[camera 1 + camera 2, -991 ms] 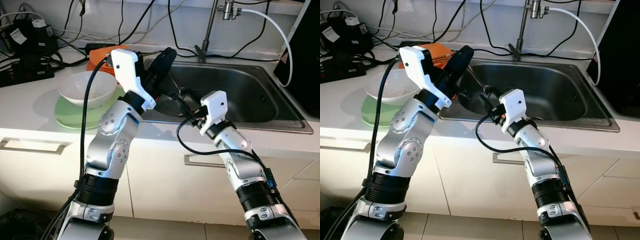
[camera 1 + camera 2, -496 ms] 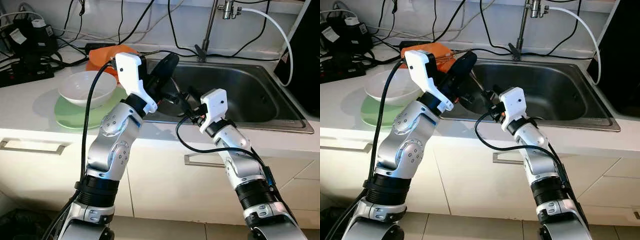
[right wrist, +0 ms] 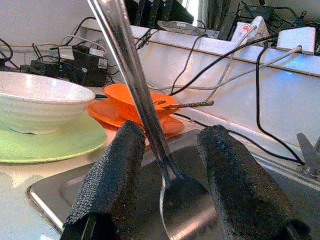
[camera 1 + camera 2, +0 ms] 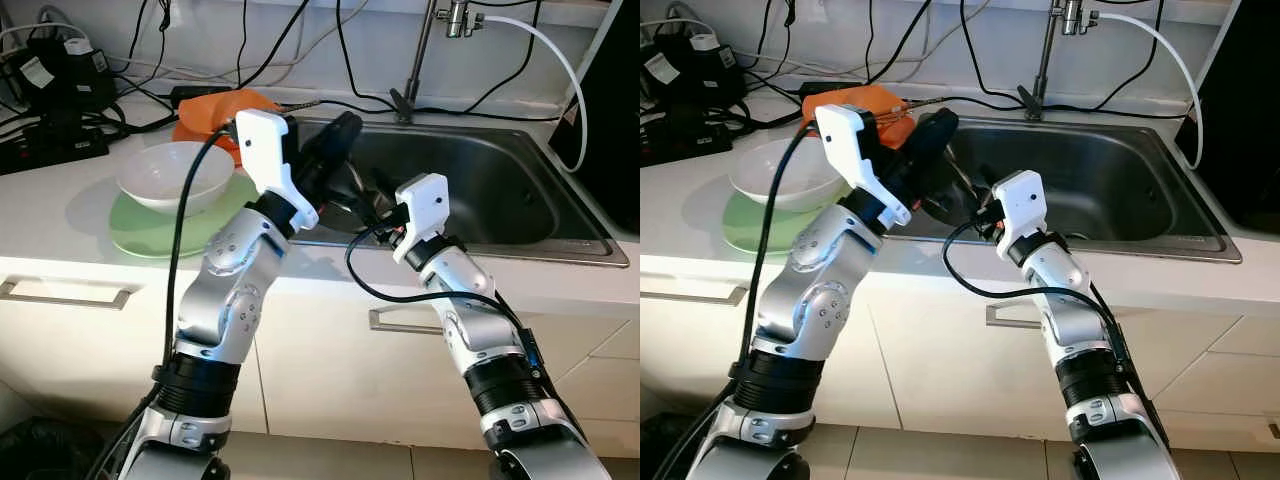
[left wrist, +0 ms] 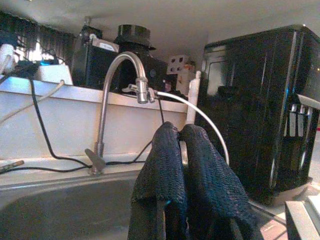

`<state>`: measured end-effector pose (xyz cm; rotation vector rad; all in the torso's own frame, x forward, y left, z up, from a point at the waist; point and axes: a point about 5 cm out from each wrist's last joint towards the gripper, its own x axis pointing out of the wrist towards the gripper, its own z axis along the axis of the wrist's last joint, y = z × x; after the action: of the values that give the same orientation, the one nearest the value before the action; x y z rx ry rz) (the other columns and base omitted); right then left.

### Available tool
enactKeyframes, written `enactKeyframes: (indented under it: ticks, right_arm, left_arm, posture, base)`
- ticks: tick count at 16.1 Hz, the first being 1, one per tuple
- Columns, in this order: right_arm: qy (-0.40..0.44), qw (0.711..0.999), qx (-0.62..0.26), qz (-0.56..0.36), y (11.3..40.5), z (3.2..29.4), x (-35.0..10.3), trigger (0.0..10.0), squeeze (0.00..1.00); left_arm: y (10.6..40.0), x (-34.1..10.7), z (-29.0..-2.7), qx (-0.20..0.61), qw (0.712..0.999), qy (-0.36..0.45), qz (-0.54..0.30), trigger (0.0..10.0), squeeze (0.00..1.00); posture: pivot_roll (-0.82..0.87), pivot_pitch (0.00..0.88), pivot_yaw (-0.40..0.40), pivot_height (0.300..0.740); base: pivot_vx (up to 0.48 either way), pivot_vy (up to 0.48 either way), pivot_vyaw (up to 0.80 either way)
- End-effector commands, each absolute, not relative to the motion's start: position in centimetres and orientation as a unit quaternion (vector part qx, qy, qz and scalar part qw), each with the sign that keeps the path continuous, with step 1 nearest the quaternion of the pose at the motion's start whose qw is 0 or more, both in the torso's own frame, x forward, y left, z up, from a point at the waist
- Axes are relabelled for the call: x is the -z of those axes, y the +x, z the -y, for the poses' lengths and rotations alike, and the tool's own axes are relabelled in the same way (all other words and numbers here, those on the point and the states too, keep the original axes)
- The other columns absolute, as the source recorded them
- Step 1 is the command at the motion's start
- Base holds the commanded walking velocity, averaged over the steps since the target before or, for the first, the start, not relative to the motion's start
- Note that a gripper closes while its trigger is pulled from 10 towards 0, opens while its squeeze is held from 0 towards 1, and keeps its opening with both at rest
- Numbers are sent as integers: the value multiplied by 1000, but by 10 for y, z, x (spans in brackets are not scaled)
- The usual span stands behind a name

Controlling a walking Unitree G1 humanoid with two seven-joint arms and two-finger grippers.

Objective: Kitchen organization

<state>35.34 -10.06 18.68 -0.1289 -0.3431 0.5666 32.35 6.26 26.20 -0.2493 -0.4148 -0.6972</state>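
A metal spoon (image 3: 145, 107) hangs bowl-down over the left end of the steel sink (image 4: 500, 190). My left gripper (image 4: 343, 128) is shut on its handle, and in the left wrist view a sliver of metal shows between the pressed fingers (image 5: 165, 165). My right gripper (image 3: 172, 135) is open just below, with one finger on each side of the spoon's neck and apart from it. In the eye views the right gripper (image 4: 378, 200) sits at the sink's front rim, close under the left one.
A white bowl (image 4: 175, 175) sits on a green plate (image 4: 140, 235) on the counter to the left. An orange bowl on an orange plate (image 4: 215, 110) stands behind it. The faucet (image 4: 425, 50) rises behind the sink, a black appliance (image 4: 610, 100) stands right, and power strips and cables (image 4: 50, 80) crowd the back left.
My left gripper has shifted a little right and down over the sink with the spoon. My right gripper has edged up and left, bringing its open fingers around the spoon.
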Motion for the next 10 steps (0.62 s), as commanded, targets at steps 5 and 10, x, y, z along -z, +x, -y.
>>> enactKeyframes:
  ticks: [5, 10]
  right_arm:
    - [-63, 942, -279, 174, 357, 99, -191, 10000, 0]
    - [-62, 942, -280, 175, 357, 99, -190, 0, 0]
  left_arm:
    - [321, -261, -59, 346, 910, -114, 198, 10000, 0]
    - [321, -260, -59, 344, 911, -113, 196, 10000, 0]
  posture:
    - [113, 17, 4, 740]
    - [111, 19, 2, 740]
  base:
    - [0, 0, 0]
    - [0, 0, 0]
